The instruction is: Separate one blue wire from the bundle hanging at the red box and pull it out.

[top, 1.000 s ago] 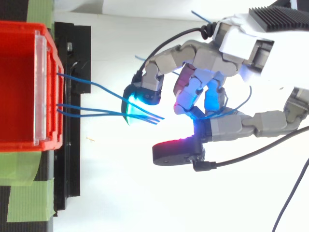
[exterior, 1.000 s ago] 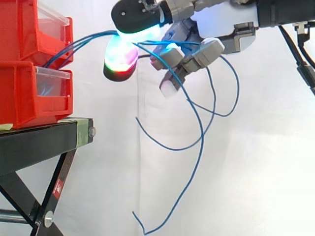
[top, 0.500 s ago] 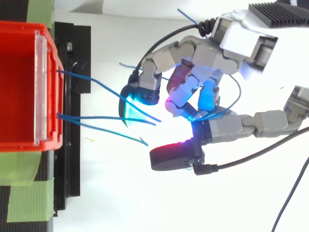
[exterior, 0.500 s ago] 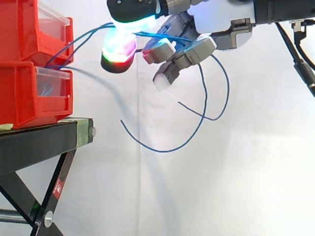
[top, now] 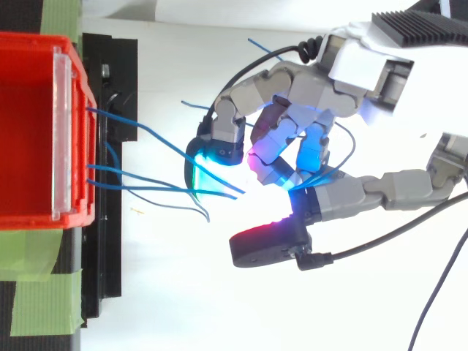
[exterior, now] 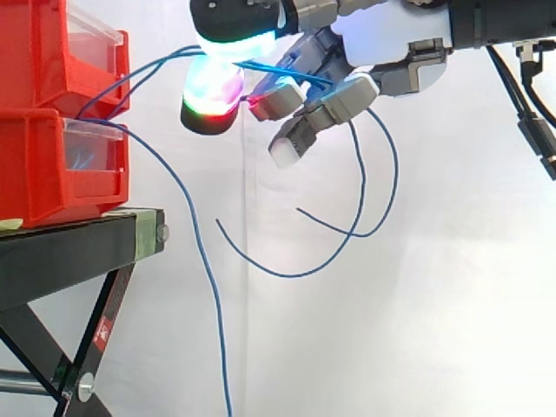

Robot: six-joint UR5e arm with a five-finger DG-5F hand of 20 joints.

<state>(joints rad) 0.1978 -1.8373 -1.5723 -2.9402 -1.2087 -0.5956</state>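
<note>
Several thin blue wires [exterior: 148, 67] come out between the stacked red bins [exterior: 52, 165] and rise to my hand [exterior: 408, 69], high and right of the bins. My fingers [exterior: 347, 94] are curled round the wires; loose loops [exterior: 295, 274] dangle below them. One long blue wire [exterior: 201, 261] hangs free from the bin front, down past the stand. From above, the wires [top: 131, 172] run right from the red bin [top: 29, 131] into my hand [top: 344, 66], between its glowing pads.
The bins rest on a black stand [exterior: 78, 243] with a slanted leg [exterior: 104, 330]. Green tape [top: 44, 307] marks the stand's near corner. A white curtain [exterior: 452, 304] backs the open space right of the stand.
The longest wire, which trailed from my hand a second ago, has slipped out and swung left; it now hangs from the bin. My hand rose slightly.
</note>
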